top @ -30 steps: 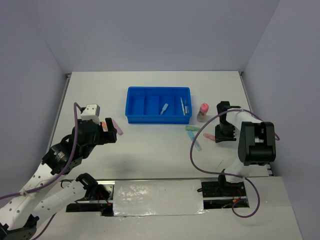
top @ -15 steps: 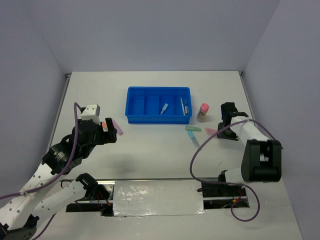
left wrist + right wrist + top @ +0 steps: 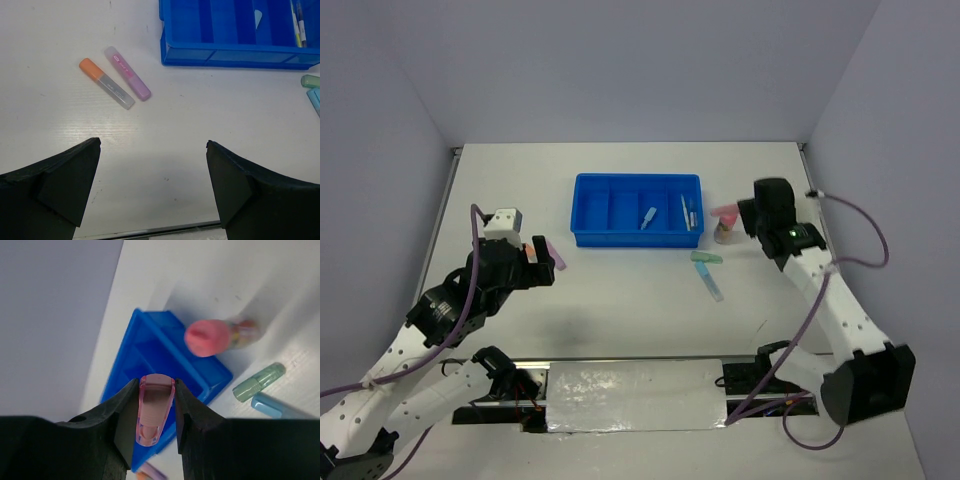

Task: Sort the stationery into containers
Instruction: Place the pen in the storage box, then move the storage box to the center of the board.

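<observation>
The right gripper [image 3: 156,388] pinches a small pink marker [image 3: 152,417], up by the right end of the blue tray [image 3: 636,239], toward the far edge of the worktop [image 3: 620,300]. It looks light, hard and smooth, so hold its middle. The left gripper [image 3: 152,145] is wide open, empty

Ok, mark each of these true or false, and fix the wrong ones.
1. The right hand grips a pink marker. True.
2. The left hand holds the orange marker. False: that hand is open and holds nothing; the orange marker lies on the table beside the purple marker.
3. The glue stick lies inside the blue tray. False: it stands on the table just outside the blue tray's right end.
4. The green marker lies on the table, outside the blue tray. True.
</observation>
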